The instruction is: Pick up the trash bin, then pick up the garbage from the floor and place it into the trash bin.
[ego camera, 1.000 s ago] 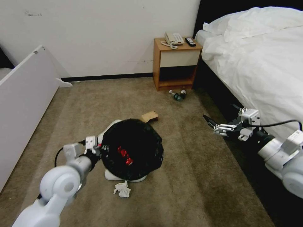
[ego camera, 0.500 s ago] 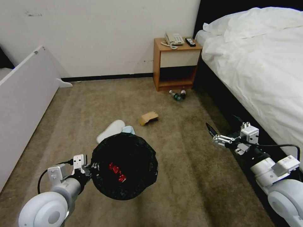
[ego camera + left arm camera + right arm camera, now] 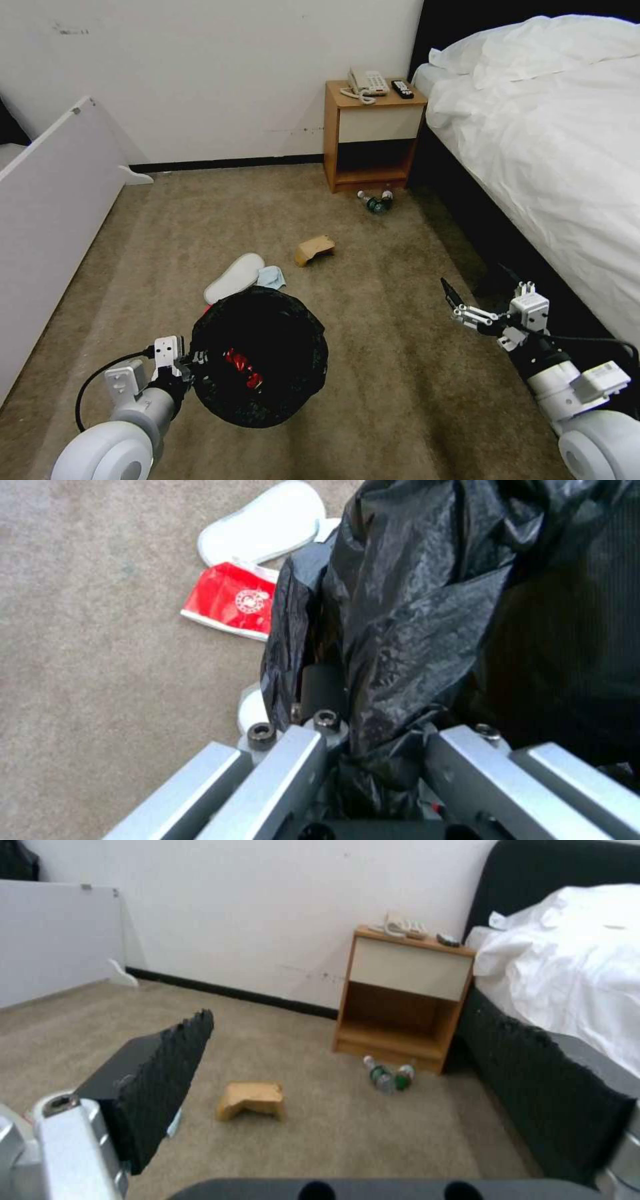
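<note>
One trash bin (image 3: 259, 365) with a black liner hung above the carpet, its rim clamped in the left gripper (image 3: 193, 363); one red packet (image 3: 241, 368) lay inside. Right gripper (image 3: 460, 301) hovered near the bed (image 3: 553, 140), fingers (image 3: 157, 1080) spread and holding nothing. On the floor: one white slipper (image 3: 233, 277), one blue cloth (image 3: 271, 277), one red packet (image 3: 230, 601), one cardboard piece (image 3: 313, 249), two bottles (image 3: 375, 200) by the nightstand (image 3: 373, 133).
</note>
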You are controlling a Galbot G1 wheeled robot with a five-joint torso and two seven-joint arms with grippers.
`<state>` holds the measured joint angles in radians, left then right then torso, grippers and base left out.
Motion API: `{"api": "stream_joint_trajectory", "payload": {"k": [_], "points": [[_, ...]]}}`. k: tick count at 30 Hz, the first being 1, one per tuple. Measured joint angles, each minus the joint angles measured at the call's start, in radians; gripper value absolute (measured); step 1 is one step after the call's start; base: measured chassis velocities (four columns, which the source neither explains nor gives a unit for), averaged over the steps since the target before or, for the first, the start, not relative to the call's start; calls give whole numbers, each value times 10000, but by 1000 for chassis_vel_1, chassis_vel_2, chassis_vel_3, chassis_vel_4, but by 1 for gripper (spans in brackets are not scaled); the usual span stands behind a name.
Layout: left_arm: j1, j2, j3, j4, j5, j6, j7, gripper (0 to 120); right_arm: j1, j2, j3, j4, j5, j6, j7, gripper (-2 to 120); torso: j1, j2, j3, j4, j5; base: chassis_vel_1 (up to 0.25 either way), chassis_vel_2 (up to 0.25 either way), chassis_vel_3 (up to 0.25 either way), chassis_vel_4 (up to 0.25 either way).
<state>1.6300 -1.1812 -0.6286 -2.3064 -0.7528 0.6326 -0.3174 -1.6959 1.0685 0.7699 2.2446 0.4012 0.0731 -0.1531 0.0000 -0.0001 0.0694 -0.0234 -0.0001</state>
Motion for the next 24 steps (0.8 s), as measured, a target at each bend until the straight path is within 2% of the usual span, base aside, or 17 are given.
{"api": "stream_joint_trajectory", "payload": {"k": [10,24], "points": [[269,12,-120,-134,116,-90,97,0,-296,641,-52,90,-554,203,-358,100,0,1,1,-1,0,0,0,0,0],[265,50,-150,-198,112,-120,161,0,-344,792,-162,101,-772,142,-441,100,0,0,1,-1,0,3,4,2,2]]}}
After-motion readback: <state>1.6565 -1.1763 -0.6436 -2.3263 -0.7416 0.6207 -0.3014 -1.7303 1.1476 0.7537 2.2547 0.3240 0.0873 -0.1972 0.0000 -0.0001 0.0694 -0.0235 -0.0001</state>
